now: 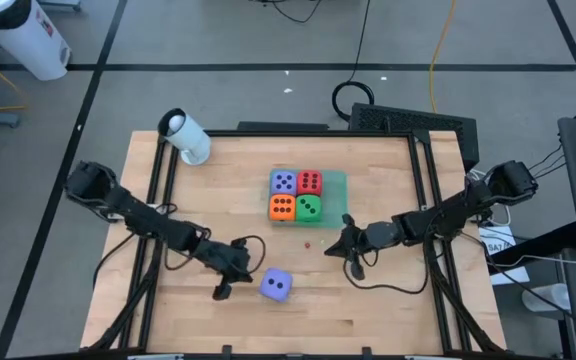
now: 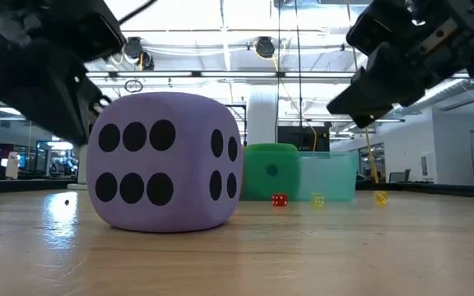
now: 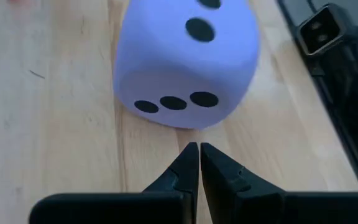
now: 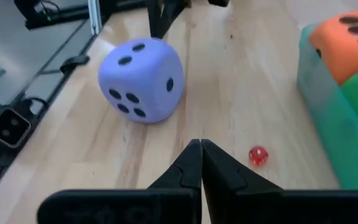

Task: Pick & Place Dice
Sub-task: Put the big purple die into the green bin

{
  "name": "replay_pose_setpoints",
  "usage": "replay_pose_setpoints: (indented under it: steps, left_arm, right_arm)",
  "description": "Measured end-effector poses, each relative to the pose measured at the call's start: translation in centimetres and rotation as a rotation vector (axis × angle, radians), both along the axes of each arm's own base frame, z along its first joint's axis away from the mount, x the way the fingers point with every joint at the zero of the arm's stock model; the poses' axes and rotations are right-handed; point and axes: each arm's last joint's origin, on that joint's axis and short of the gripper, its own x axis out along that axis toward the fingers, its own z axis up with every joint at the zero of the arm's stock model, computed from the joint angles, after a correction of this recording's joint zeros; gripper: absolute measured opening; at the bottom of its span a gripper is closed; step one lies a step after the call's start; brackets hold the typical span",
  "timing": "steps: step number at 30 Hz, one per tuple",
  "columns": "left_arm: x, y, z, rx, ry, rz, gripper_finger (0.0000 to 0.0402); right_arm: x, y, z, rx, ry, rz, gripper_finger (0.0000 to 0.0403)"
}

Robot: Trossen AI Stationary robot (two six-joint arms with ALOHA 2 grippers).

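- A lone lavender die [image 1: 275,286] is seen resting on the wooden worktop [image 1: 388,300], in the lower centre of the high view, apart from the others.
- Four dice are grouped in a square at the frame's centre: a second lavender die [image 1: 284,182], a red die [image 1: 309,182], an orange die [image 1: 282,207] and a green die [image 1: 308,207], all set on a translucent green square [image 1: 336,198].
- A tiny red die [image 4: 258,155] is seen on the worktop below that group.
- The left claw [image 1: 222,290] is held just left of the lone die, its fingers pressed together and empty.
- The right claw [image 1: 352,267] is found right of centre, likewise closed on nothing.
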Motion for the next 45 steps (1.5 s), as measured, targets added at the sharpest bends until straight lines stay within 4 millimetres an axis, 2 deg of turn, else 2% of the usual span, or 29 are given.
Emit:
replay_pose_setpoints:
  steps: [5, 13, 20, 24, 31, 37, 41, 45]
  left_arm:
    - [2.2, -0.9, -0.9, -0.008, 0.044, -0.015, 0.0026]
    - [6.8, -1.9, -0.5, 0.026, -0.001, -0.109, 0.0026]
    - [10.9, -0.7, 0.0, 0.096, -0.069, -0.136, 0.0026]
    - [13.1, 0.3, 0.4, 0.124, -0.116, -0.147, 0.0026]
    - [16.2, 2.0, 0.2, 0.141, -0.139, -0.154, 0.0026]
    - [16.4, 2.7, 0.6, 0.184, -0.160, -0.178, 0.0026]
    - [15.1, 2.5, 2.6, 0.230, -0.149, -0.257, 0.0026]
    - [12.4, 2.4, 4.5, 0.310, -0.170, -0.273, 0.0021]
  right_arm:
    - [0.0, 0.0, -0.1, -0.002, 0.007, 0.000, 0.0000]
    - [-0.7, 0.2, 0.9, 0.103, 0.016, -0.002, 0.0000]
    - [-2.5, 0.8, 2.2, 0.159, 0.060, 0.008, 0.0000]
    - [-3.7, 1.2, 2.8, 0.132, 0.064, -0.021, 0.0000]
    - [-4.4, 1.4, 3.5, 0.096, 0.034, -0.024, 0.0000]
    - [-4.4, 1.5, 3.2, 0.049, 0.044, -0.007, 0.0000]
    - [-4.3, 1.4, 3.2, 0.019, 0.027, -0.045, 0.0003]
    - [-4.2, 1.4, 3.4, -0.025, -0.003, -0.039, 0.0019]
